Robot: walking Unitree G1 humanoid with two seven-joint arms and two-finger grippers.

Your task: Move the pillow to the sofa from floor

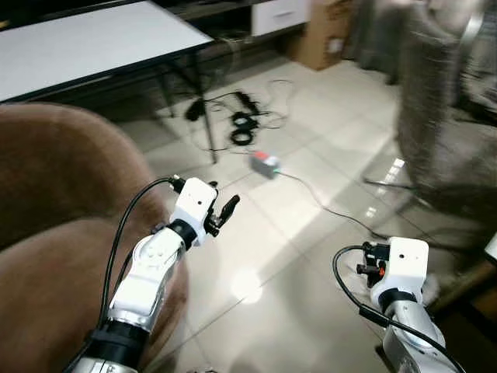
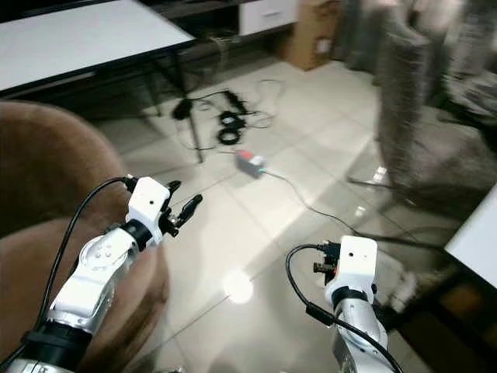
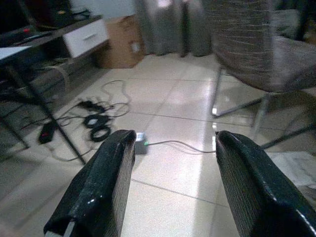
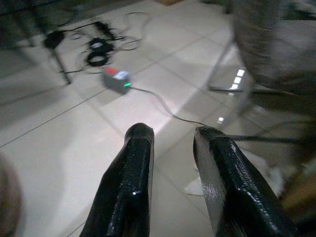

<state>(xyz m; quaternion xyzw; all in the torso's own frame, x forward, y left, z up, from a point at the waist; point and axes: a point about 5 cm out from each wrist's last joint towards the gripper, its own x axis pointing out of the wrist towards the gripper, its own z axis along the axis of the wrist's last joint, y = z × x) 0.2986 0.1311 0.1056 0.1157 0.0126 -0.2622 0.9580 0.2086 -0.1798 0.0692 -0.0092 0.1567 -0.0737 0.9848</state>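
Left gripper [image 1: 225,211] raised at the near left, over the edge of the brown sofa [image 1: 54,202] — fingers [image 3: 96,190] spread wide, nothing held. Right gripper [image 4: 170,148] low at the near right over the tiled floor [image 1: 311,140], fingers a narrow gap apart, empty. No pillow can be made out. Far centre: coiled black cables [image 1: 242,128] and a power strip [image 1: 265,163] with a cord running right. White table [image 1: 85,43] at the far left, cardboard box [image 1: 322,35] further back, blurred chair [image 1: 443,132] on the right.
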